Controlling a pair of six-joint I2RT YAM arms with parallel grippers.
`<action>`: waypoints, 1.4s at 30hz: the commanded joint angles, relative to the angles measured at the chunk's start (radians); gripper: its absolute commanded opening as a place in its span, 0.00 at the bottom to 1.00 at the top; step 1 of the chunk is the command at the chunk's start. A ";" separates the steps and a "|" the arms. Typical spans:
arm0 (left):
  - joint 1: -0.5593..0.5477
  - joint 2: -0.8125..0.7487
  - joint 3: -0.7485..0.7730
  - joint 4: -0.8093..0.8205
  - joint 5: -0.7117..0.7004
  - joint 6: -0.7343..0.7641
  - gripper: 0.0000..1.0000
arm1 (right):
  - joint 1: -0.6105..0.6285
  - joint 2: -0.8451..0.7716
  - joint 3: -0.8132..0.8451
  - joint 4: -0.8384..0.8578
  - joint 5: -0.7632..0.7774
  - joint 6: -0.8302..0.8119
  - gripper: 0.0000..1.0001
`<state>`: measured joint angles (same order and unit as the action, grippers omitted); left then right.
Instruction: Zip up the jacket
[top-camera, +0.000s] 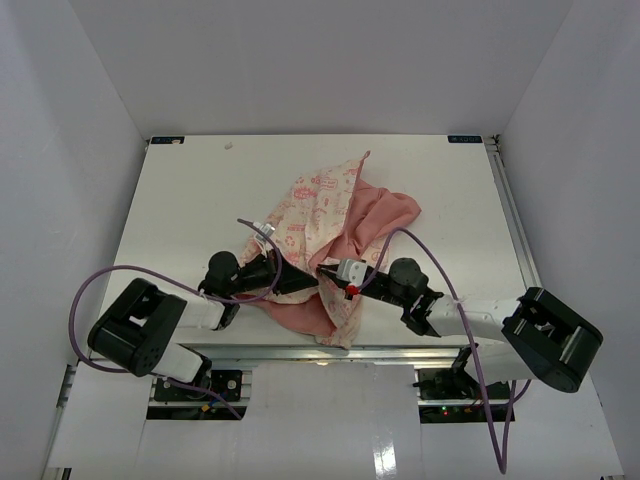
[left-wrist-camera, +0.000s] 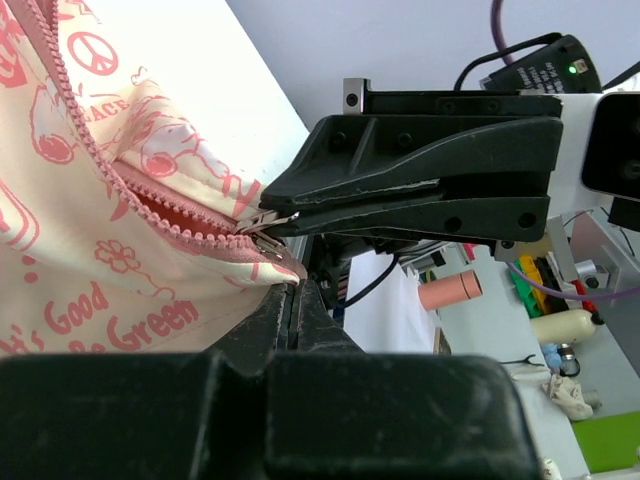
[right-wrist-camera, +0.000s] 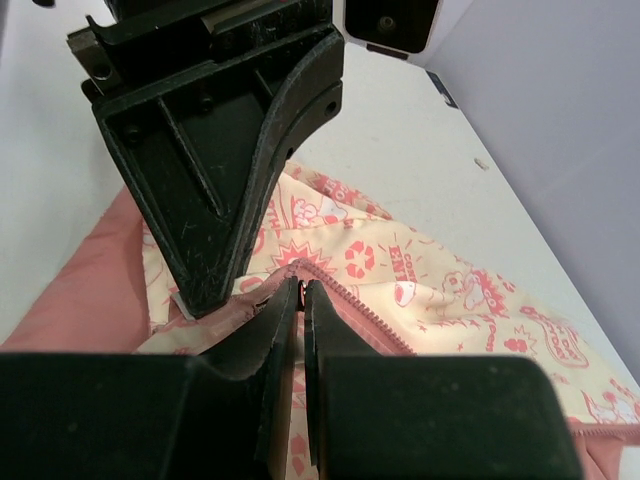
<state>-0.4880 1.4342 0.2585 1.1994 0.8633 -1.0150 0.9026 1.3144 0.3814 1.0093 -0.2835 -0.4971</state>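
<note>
Cream jacket (top-camera: 322, 205) clamped by inward-angled left gripper (top-camera: 288, 283) and right gripper (top-camera: 328, 273).

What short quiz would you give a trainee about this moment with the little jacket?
1. True or false: the jacket hangs from a hook above the table.
2. Which gripper pinches the zipper pull? A) left gripper B) right gripper C) neither
3. Fill in: the zipper teeth are ____ in colour.
Key: 1 false, it lies crumpled on the table. 2 B; the left gripper is shut on the jacket's edge right beside it. 3 pink.
</note>
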 joint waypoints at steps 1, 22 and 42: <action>-0.070 -0.029 -0.034 0.219 0.281 -0.129 0.00 | -0.105 0.018 -0.052 0.186 0.039 -0.050 0.08; -0.067 -0.463 0.114 -0.763 -0.007 0.315 0.47 | -0.091 -0.196 -0.142 0.034 -0.161 0.045 0.08; -0.067 -0.231 0.169 -0.734 -0.082 0.338 0.57 | -0.023 -0.088 -0.102 0.124 -0.075 0.114 0.08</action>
<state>-0.5537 1.1735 0.3733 0.4304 0.7883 -0.6880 0.8609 1.2130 0.2457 1.0555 -0.3838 -0.4005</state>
